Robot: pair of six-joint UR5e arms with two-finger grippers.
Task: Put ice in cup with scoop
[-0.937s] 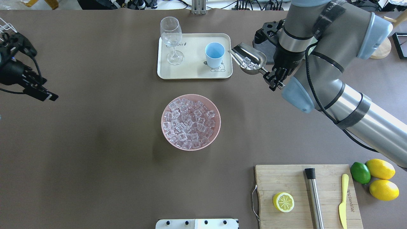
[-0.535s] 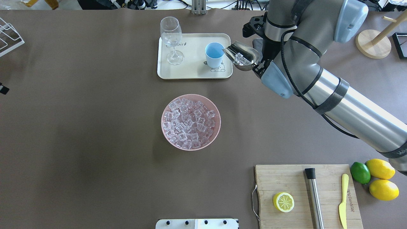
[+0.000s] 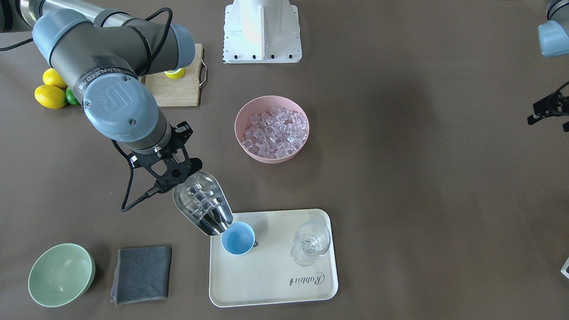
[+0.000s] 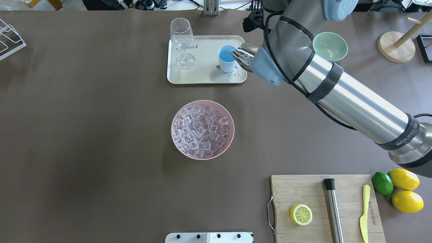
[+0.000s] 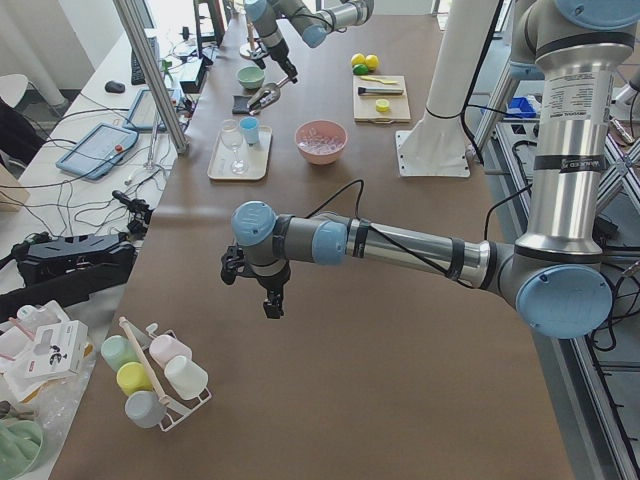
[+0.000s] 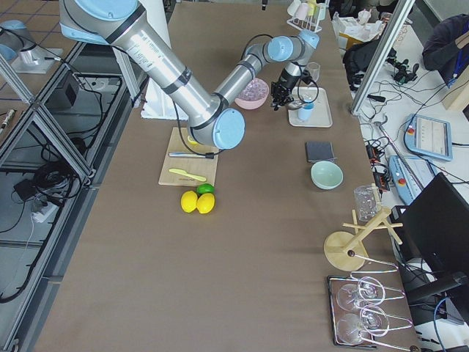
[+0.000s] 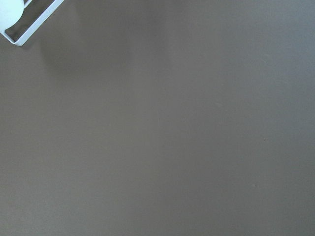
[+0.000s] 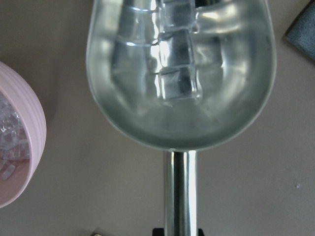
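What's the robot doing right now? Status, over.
Right fingers shut on scoop, lip over cup rim. Ice in scoop, cup looks empty. Left fingers aside. Nothing blocking.

- We see a light-blue cup (image 3: 238,238) on a cream tray (image 3: 266,284) with dark script lettering.
- We note clear ice (image 3: 274,131) in a pink bowl (image 3: 242,116).
- We see a silver scoop (image 3: 202,204).
- We find a pale green bowl (image 3: 60,274), lower left.
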